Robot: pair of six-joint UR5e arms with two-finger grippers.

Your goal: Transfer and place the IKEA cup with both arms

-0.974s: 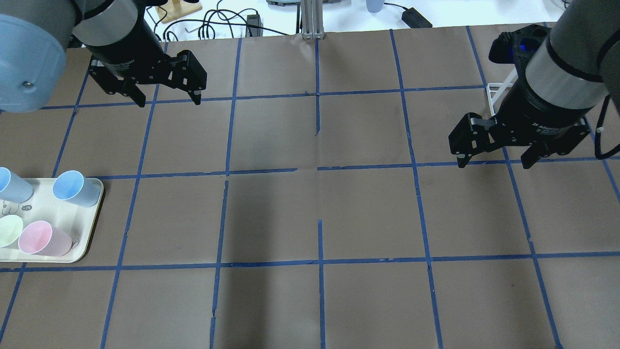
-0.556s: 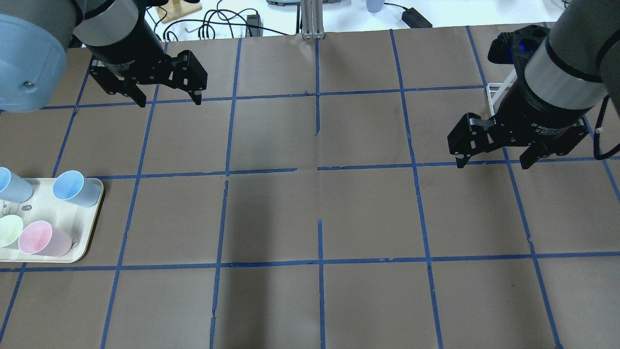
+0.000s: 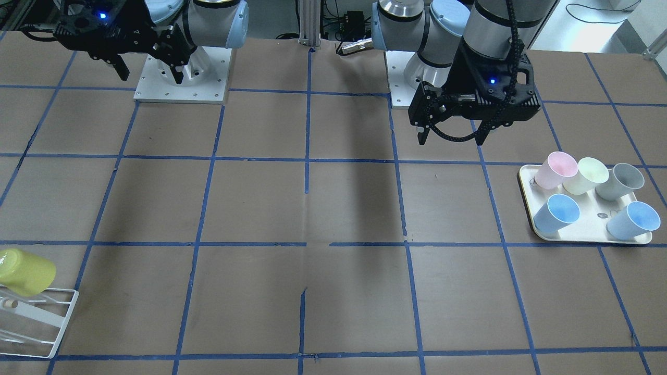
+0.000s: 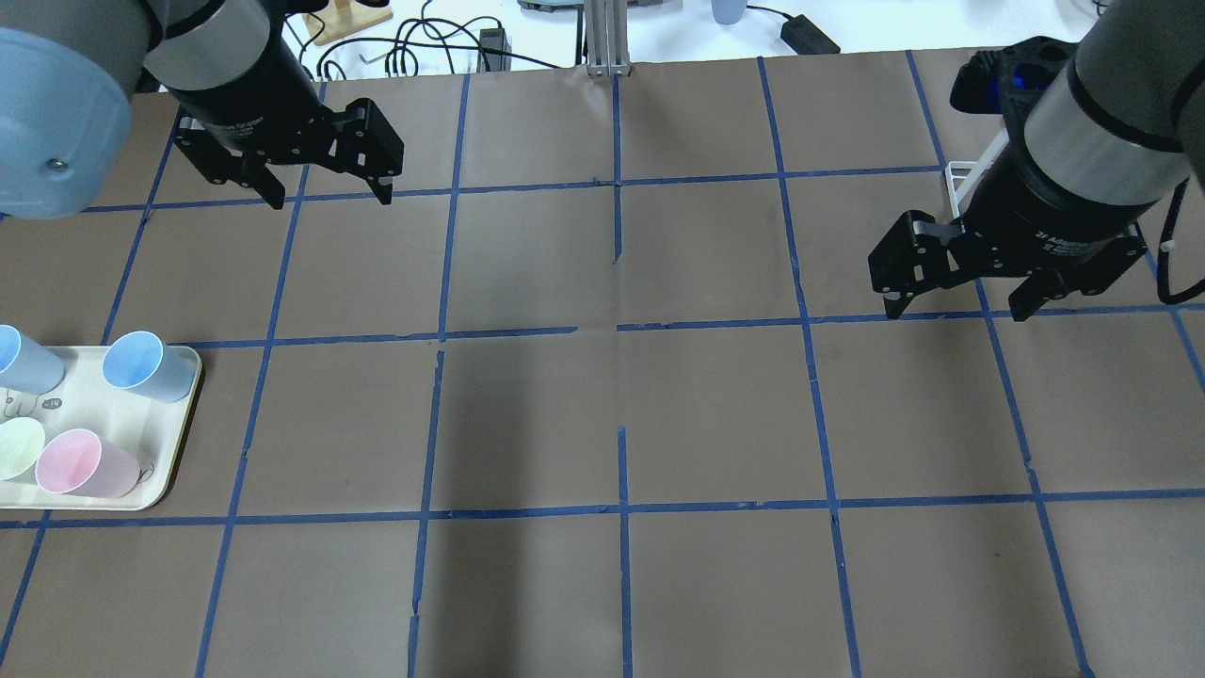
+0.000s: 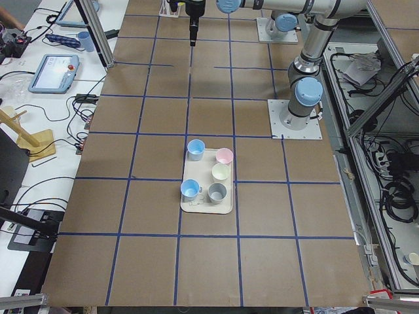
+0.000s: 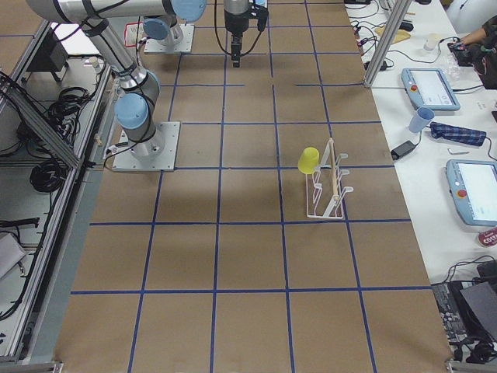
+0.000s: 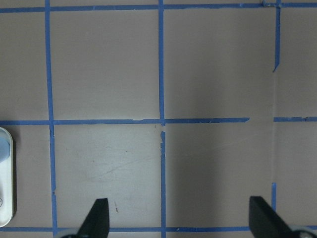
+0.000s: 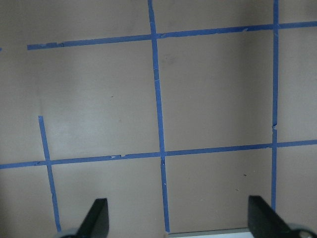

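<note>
A: Since neither arm holds anything in the front-facing view, how far along would you say this is?

B: At the very start, I'd judge. The IKEA cup (image 3: 23, 271) sits tipped on the white wire rack (image 3: 31, 312) well in from the table corner, on the robot's right. The right gripper (image 3: 151, 77) hangs close to its own base, fingers spread and empty, well apart from the cup. The left gripper (image 3: 451, 140) is likewise spread and empty, near the tray (image 3: 586, 233) of pastel cups (image 3: 586, 174).

A: And overhead?

B: Both pincers gape above bare brown paper (image 4: 715, 414). The right arm (image 4: 1101, 122) hides the cup, and only a corner of the rack peeks out beside it.

A: The side views?

B: From the right end, the cup hangs on the rack's robot-facing side with nothing touching it. From the left end, the tray carries five cups, none of them the bright yellow one.

A: The wrist cameras?

B: Each shows two fingertips (image 7: 99, 218) far apart with only taped paper between them. The left one catches the tray's edge.

A: So what's left?

B: Everything: the pick-up, the hand-over between arms, and the placing. The tray looks the likely spot, though that's my guess.
</note>
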